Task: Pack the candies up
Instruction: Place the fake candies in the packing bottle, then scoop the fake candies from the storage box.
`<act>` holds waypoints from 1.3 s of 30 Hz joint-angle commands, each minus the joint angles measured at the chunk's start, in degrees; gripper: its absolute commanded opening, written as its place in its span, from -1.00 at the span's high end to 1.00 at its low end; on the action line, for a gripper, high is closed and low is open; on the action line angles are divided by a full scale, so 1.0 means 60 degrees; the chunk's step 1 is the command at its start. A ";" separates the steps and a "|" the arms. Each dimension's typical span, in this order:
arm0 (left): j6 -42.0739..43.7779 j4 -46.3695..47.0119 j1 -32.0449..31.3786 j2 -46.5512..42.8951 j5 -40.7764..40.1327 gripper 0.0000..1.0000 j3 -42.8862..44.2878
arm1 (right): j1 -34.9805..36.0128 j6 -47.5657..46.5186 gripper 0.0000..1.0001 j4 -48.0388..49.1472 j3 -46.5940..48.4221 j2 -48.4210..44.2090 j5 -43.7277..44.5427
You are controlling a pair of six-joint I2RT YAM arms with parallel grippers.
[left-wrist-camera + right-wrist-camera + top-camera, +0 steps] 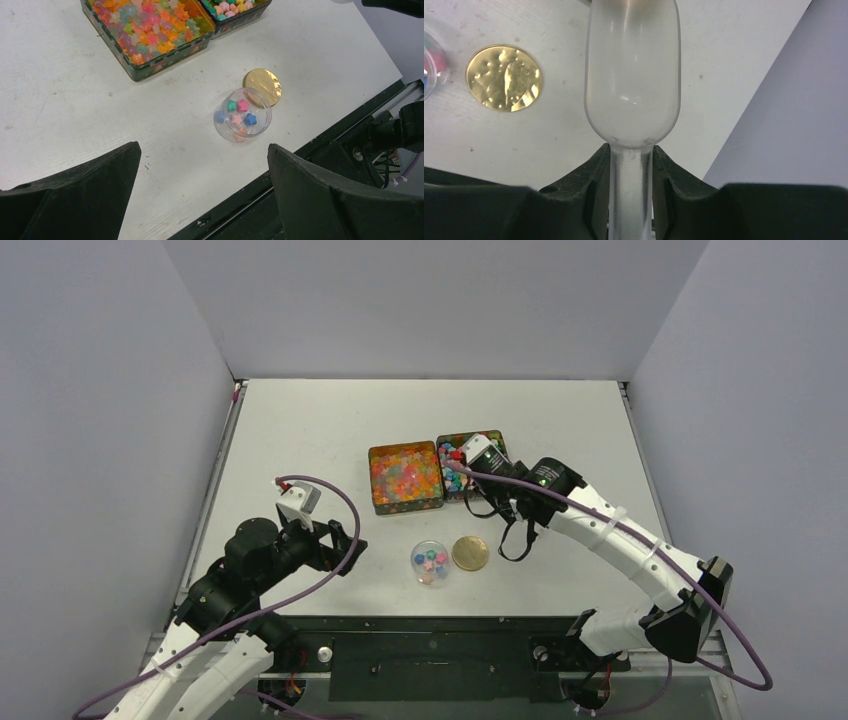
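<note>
A clear scoop (631,75) is clamped by its handle in the right gripper (630,160); the left gripper (202,150) is spread, empty. Beside the small jar (243,116), candies (150,22) may be spilled if poured off-centre

1. The left arm (235,575) is folded at the near left, with its forearm pointing right.
2. The left gripper (202,150) tilts downward, jaws spread wide with nothing between them.
3. The right arm (620,535) is bent at the elbow at the near right and stretches forward and left towards the middle.
4. The right wrist (545,478) is at the far end of that reach.
5. The right gripper (630,157) has its jaws clamped narrowly on the stem of a clear scoop (631,75). The scoop's bowl extends past the fingertips.
</note>
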 commanded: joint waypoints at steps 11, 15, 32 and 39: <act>0.0083 0.0477 -0.0077 -0.0108 0.0019 -0.93 0.0010 | -0.2050 -0.5775 1.00 0.2224 -0.0267 0.0483 0.0472; 0.0083 0.0484 -0.0077 -0.0153 0.0005 -0.93 -0.0001 | -0.2272 -0.6979 1.00 0.2225 -0.0153 0.0926 0.0181; 0.0083 0.0486 -0.0157 -0.0245 0.0019 -0.93 -0.0010 | -0.2428 -0.9891 1.00 0.2130 0.0776 0.3090 0.0082; 0.0090 0.0484 -0.0179 -0.0346 0.0006 -0.93 -0.0003 | -0.2347 -1.0231 1.00 0.2173 0.1190 0.3863 0.0234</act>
